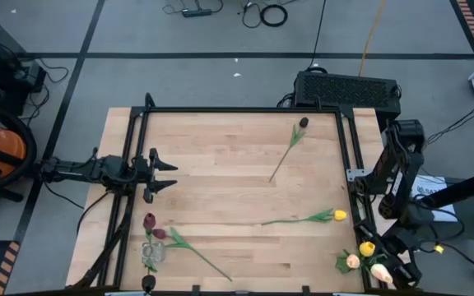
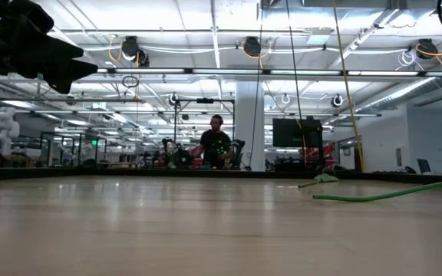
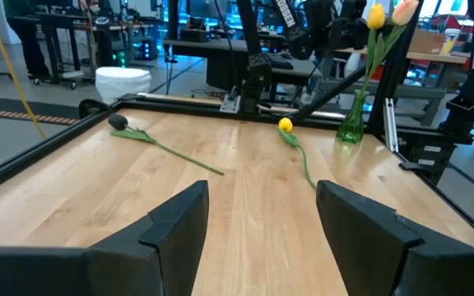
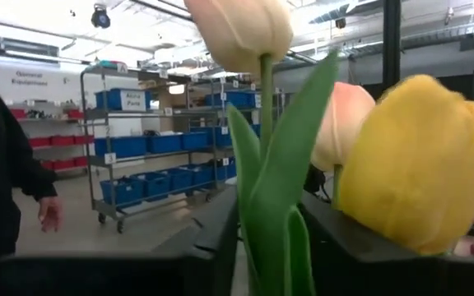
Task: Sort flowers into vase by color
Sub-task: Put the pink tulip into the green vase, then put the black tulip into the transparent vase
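A green glass vase (image 3: pixel 352 123) at the table's near right corner holds a yellow tulip (image 1: pixel 367 248) and two pale peach tulips (image 1: pixel 352 261). My right gripper (image 1: pixel 389 265) stands open beside them, and a peach tulip's stem and leaf (image 4: pixel 271 222) rise between its fingers. A dark red tulip (image 1: pixel 303 123) and a yellow tulip (image 1: pixel 338 215) lie flat on the table. Two dark red heads (image 1: pixel 149 220) show at a clear vase (image 1: pixel 151 253) near left. My left gripper (image 1: pixel 169 173) hovers open at the left edge, holding nothing. My right gripper has the peach tulip's stem and leaf (image 4: pixel 271 222) upright between its two fingers (image 4: pixel 204 247), below the head. Whether either finger still touches the stem or leaf, I cannot tell.
A black frame (image 1: pixel 245 109) borders the table. One long green stem (image 1: pixel 200 256) lies across the boards by the clear vase. The middle of the table (image 1: pixel 220 181) is bare wood. A person (image 2: pixel 216 146) stands far off in the room behind.
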You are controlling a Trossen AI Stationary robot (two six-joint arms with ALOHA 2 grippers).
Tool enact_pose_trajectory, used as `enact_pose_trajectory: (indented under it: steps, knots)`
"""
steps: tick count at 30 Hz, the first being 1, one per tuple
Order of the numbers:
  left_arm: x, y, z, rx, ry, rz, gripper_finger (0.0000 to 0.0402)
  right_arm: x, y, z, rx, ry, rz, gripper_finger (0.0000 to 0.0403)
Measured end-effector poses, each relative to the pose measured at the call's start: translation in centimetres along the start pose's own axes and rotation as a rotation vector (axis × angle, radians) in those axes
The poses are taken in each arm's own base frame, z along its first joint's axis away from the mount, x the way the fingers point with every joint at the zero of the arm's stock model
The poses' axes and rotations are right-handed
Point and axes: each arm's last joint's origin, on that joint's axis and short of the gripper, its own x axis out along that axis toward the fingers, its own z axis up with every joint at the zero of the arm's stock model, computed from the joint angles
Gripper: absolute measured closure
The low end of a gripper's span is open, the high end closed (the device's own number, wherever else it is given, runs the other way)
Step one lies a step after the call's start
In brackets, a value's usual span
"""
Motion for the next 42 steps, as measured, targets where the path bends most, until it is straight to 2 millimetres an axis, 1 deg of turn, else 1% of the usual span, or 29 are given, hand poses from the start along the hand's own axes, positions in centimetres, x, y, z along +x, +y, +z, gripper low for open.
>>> enact_pose_trajectory:
  steps: [5, 9, 12, 18, 26, 38, 42]
  knots:
    - [0.0, 0.0, 0.0, 0.0, 0.0, 0.0, 0.0169, -0.4, 0.0, 0.3, -0.036, 0.025, 0.017, 0.0256]
    - [0.0, 0.0, 0.0, 0.0, 0.0, -0.001, 0.0169, -0.7, -0.1, 0.8, -0.038, 0.03, 0.031, 0.0234]
    - [0.0, 0.0, 0.0, 0.0, 0.0, 0.0, 0.0169, -0.9, -0.4, 1.3, -0.026, 0.03, 0.009, 0.0225]
    - [0.0, 0.0, 0.0, 0.0, 0.0, 0.0, 0.0169, -1.3, -0.9, 2.2, -0.006, 0.03, -0.008, 0.022]
    - [0.0, 0.0, 0.0, 0.0, 0.0, 0.0, 0.0169, -2.3, -1.2, 2.7, -0.003, 0.082, 0.005, 0.022]
    - [0.0, 0.0, 0.0, 0.0, 0.0, 0.0, 0.0169, -3.2, -2.5, 5.1, 0.101, 0.017, 0.025, 0.022]
    - [0.0, 0.0, 0.0, 0.0, 0.0, 0.0, 0.0169, -3.3, -3.1, 5.7, 0.098, -0.007, 0.017, 0.022]
